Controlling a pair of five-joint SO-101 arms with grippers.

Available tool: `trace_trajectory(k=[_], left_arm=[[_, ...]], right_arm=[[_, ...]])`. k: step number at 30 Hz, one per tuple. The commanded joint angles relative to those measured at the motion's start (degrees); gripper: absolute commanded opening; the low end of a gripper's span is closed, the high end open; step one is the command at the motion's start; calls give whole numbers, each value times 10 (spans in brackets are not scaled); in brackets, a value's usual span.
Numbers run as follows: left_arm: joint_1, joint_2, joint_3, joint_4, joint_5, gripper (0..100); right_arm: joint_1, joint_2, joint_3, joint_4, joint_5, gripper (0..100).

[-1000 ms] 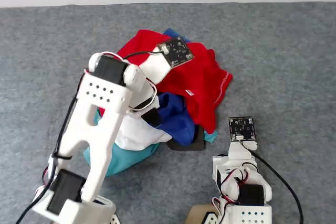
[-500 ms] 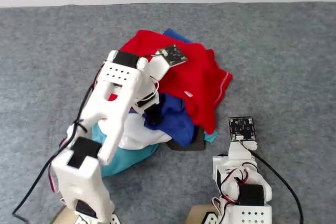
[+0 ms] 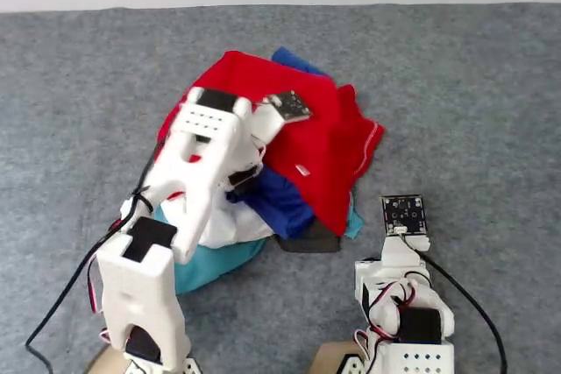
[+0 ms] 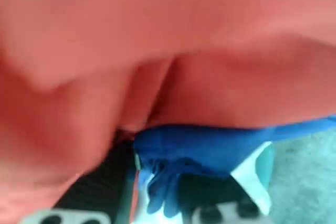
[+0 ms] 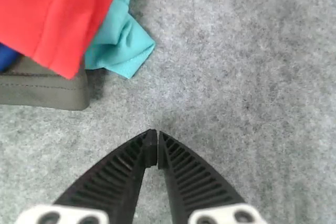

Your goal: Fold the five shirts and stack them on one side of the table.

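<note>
left gripper (image 4: 157, 188) buried in shirt pile (image 3: 326, 142) by blue shirt (image 4: 210, 145), grip unclear; right gripper (image 5: 157, 150) pinched shut over mat (image 5: 252, 77).

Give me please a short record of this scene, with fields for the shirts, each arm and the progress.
pile: five unfolded shirts heaped on the table
top: red shirt
under it: blue shirt, white shirt, teal shirt, dark shirt
left arm: over the pile, wrist against the red shirt
right arm: near edge, jaws shut and empty, over bare table beside the teal shirt
folded: none yet
</note>
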Motion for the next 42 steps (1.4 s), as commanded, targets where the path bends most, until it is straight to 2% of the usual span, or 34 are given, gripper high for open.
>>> trace_trajectory(k=[1, 6, 12, 18, 28, 33, 35, 39, 42], left_arm=[[-75, -69, -87, 12, 34, 3], [-200, -106, -178, 12, 74, 3], [-371, -107, -249, 8, 76, 4], [-535, -107, -255, -35, 76, 4], [-737, -107, -255, -136, 76, 4], [-772, -113, -258, -153, 66, 17], [-771, -121, -267, -144, 46, 81], [-745, -141, -276, -111, 46, 283], [-710, -159, -275, -102, 47, 310]], right_arm=[[3, -4, 9, 2, 7, 11], [3, -4, 9, 2, 7, 11], [3, -4, 9, 2, 7, 11], [3, -4, 9, 2, 7, 11], [3, -4, 9, 2, 7, 11], [3, -4, 9, 2, 7, 11], [3, -4, 9, 2, 7, 11], [3, -4, 9, 2, 7, 11], [3, -4, 9, 2, 7, 11]])
